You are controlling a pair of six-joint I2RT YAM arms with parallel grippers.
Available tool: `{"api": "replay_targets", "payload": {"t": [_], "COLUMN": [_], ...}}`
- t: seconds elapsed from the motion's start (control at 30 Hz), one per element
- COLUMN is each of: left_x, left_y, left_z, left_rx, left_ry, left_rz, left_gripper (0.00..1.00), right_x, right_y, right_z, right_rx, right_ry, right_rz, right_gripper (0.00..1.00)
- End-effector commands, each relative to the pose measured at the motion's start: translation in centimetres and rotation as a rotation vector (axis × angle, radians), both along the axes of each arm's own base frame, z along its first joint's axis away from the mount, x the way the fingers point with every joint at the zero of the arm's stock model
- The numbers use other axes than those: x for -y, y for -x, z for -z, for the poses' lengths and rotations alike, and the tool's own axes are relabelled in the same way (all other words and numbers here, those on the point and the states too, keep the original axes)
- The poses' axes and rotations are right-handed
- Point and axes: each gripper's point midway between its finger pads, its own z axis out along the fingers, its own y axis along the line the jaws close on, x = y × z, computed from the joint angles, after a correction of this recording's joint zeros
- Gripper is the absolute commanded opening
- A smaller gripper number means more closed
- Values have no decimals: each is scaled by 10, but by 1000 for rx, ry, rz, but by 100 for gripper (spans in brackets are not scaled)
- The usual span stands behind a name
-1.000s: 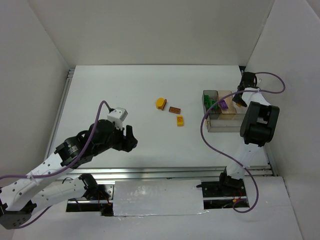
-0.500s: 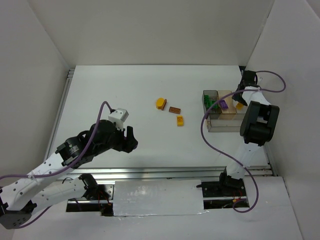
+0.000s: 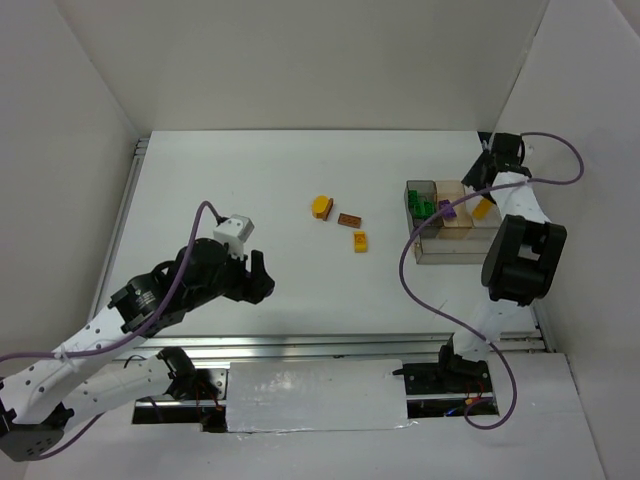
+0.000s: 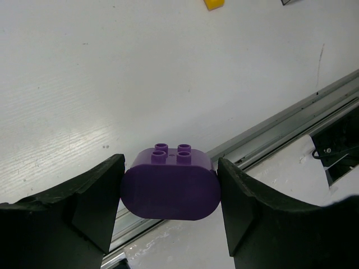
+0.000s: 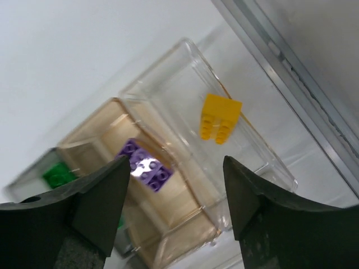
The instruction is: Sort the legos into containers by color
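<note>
One yellow brick lies in tray under empty, spread right gripper; left gripper clamps rounded purple brick, likely next.

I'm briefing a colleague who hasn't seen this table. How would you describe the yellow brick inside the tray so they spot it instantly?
Look to the divided tray at the table's right edge. Its clear compartment, farthest right, holds one yellow brick. Its neighbours there are a purple brick and green bricks, and the loose yellow brick lies mid-table.
</note>
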Motion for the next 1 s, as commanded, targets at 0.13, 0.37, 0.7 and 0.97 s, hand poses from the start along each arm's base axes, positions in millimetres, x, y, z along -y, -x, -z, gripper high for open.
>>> {"api": "replay_targets", "payload": {"t": [0.13,0.37,0.7,0.97], "left_x": [24,64,85,83], "left_y": [-3,18,85,116], "left_z": [-45,-134,-194,-205], "left_rx": [109,222,381,487], "left_ry": [191,474,668,731], "left_rz": [108,322,791,994], "left_gripper": [0,0,0,0], "right_x": [-60,-292,-388,-413], "right_y": [20,139,306,345], "right_z": [-107,-176,-226,-244], "right_rx": [286,492,646,588], "right_ry": [-178,-562,-898,-1144], "right_rz": [-69,-974,-1492,-1536], "right_gripper": [53,67,96,100]}}
